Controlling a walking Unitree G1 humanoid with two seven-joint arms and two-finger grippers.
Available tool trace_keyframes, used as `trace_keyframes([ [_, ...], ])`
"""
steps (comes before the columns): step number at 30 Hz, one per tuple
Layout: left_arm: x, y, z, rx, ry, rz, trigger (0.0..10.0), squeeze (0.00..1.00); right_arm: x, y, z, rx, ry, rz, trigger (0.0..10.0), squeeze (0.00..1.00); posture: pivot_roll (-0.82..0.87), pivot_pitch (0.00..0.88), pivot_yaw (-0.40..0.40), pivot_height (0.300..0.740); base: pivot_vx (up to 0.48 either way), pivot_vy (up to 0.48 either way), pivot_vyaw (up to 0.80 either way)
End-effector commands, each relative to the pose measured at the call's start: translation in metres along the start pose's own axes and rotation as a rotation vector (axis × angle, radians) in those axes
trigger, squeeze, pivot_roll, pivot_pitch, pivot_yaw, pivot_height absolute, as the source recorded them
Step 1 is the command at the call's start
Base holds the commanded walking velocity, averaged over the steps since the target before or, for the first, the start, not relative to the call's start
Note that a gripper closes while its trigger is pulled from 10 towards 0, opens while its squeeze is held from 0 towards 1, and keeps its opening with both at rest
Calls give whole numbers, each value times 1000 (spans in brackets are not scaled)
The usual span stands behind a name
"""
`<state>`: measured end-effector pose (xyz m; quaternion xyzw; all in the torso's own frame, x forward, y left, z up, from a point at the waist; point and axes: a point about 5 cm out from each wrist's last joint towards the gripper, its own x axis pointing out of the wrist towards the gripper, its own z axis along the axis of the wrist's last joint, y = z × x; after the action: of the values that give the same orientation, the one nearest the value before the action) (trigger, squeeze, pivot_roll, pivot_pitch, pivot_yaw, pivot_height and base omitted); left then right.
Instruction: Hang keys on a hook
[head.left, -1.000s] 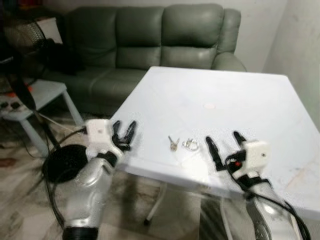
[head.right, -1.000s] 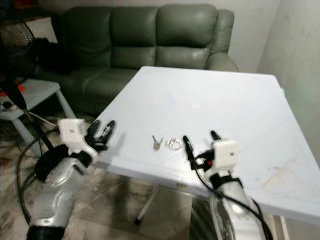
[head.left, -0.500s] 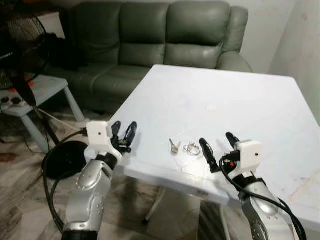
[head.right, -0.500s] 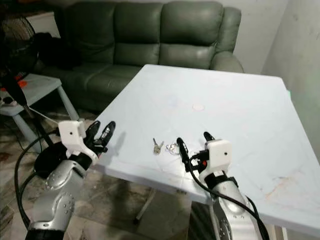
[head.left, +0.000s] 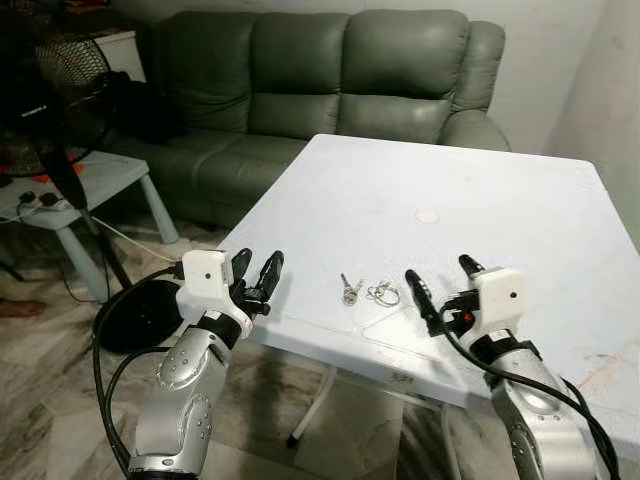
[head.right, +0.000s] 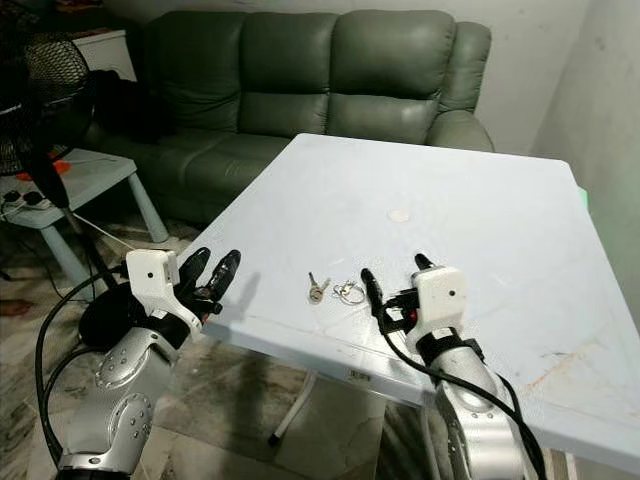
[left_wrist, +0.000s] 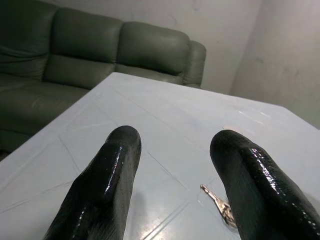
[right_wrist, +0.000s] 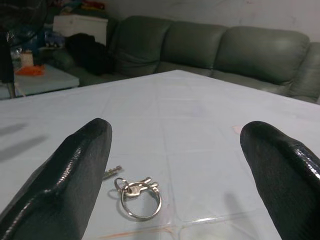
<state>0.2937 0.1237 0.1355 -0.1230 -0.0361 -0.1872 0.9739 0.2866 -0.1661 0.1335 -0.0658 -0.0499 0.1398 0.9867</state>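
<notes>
Right pincer (head.left: 446, 281) released, just beside keys (head.left: 371, 292) on table (head.left: 520, 220); left pincer (head.left: 256, 273) released.

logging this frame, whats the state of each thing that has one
keys: lying flat on the table, not held
left gripper: open, empty, at the table's near left edge
right gripper: open, empty, just right of the keys
table: upright, keys on it near the front edge

Right hand (right_wrist: 175, 185) fingers spread wide; keys (right_wrist: 135, 195) flat on white table (right_wrist: 200, 125) to their left.
</notes>
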Motion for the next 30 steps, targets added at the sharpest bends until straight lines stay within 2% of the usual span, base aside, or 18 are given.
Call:
trace_keyframes([
  [1,-1,-3,2,26,2,-31,10000,0,5,1,-1,-20,24,-8,10000,0,102,0,39,740,0,0,0],
  [3,-3,-11,-3,39,25,-78,10000,0,11,2,-4,-24,64,-1,10000,0,100,0,40,740,0,0,0],
  [8,-5,-21,-6,30,49,-136,10000,0,23,1,-1,-55,78,-7,10000,0,104,0,38,740,0,0,0],
  [17,-15,-28,-11,21,72,-151,10000,0,38,2,8,-137,70,24,10000,0,121,0,24,740,0,0,0],
  [30,-33,-41,-13,-6,110,-161,10000,0,50,12,2,-202,140,139,10000,0,157,0,-3,740,0,0,0],
])
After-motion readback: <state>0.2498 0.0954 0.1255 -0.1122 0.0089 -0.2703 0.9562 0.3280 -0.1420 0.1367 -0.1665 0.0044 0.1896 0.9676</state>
